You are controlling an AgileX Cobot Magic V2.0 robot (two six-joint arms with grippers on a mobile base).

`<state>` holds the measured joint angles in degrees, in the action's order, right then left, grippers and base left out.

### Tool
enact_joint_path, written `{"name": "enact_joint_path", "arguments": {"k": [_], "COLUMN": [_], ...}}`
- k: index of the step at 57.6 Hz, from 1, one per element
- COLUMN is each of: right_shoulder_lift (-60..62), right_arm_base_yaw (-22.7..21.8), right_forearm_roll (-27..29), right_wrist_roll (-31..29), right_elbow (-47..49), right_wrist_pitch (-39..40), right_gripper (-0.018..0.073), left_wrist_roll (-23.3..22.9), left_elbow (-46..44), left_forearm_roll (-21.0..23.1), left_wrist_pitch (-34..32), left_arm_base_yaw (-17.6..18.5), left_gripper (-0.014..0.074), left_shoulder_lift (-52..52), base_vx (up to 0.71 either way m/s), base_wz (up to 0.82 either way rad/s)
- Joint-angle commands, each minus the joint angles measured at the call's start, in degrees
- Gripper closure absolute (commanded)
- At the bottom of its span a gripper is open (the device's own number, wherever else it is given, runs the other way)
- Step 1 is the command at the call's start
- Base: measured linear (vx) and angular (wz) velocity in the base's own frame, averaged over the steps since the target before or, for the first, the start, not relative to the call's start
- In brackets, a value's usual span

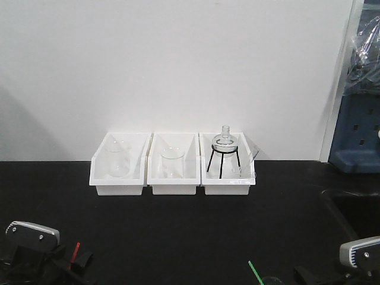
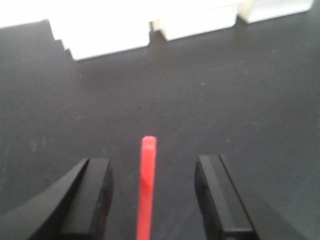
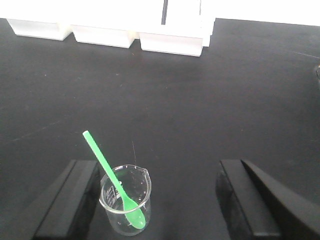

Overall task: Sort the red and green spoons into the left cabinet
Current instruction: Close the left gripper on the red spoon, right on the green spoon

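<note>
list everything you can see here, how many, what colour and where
table: 1, black, under everything
bins: 3, white, in a row at the table's back
beakers: 2, clear, one in the left bin, one in the middle bin
flask: 1, clear, on the tripod in the right bin
tripod: 1, black, in the right bin
small beaker: 1, clear, front right of the table
green spoon: 1, green, bowl down in the small beaker, handle leaning out
red spoon: 1, red, front left, only its handle shows
blue unit: 1, blue, far right
left gripper: 1, black fingers, open either side of the red spoon
right gripper: 1, black fingers, open and empty, to the right of the small beaker
</note>
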<state>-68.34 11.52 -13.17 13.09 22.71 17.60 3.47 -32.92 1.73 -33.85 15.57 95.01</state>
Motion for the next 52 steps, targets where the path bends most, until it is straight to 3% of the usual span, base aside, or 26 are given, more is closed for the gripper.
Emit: {"name": "enact_joint_path", "arguments": {"k": [1,27,34,52], "right_shoulder_lift": [0.90,0.90,0.90,0.90], "right_arm_base_yaw": [-0.01,-0.01,-0.01,-0.01], "right_forearm_roll": [0.21,0.21,0.15,0.05], "right_wrist_roll": [-0.20,-0.20,-0.20,-0.20], "right_elbow": [1.80,1.80,1.80,1.80], "right_wrist_pitch": [3.93,3.48,3.21,2.27], "right_gripper": [0.0020,0.0020,0.0020,0.0020], "left_wrist_roll": [0.16,-2.06,-2.06,-2.41], "left_elbow": [-1.64,-1.64,-1.64,-1.64], "left_forearm_roll": [0.93,0.42,0.42,0.47], "left_wrist_pitch": [-6.16,-12.41,-11.98,-11.98], "left_arm_base_yaw": [0.43,0.43,0.43,0.43], "left_gripper": [0.0101,0.0130,0.0187,0.0443], "left_shoulder_lift": [-1.07,2.15,2.10,2.10], "base_vx": [0.00,0.00,0.00,0.00], "base_wz": [0.00,0.00,0.00,0.00]}}
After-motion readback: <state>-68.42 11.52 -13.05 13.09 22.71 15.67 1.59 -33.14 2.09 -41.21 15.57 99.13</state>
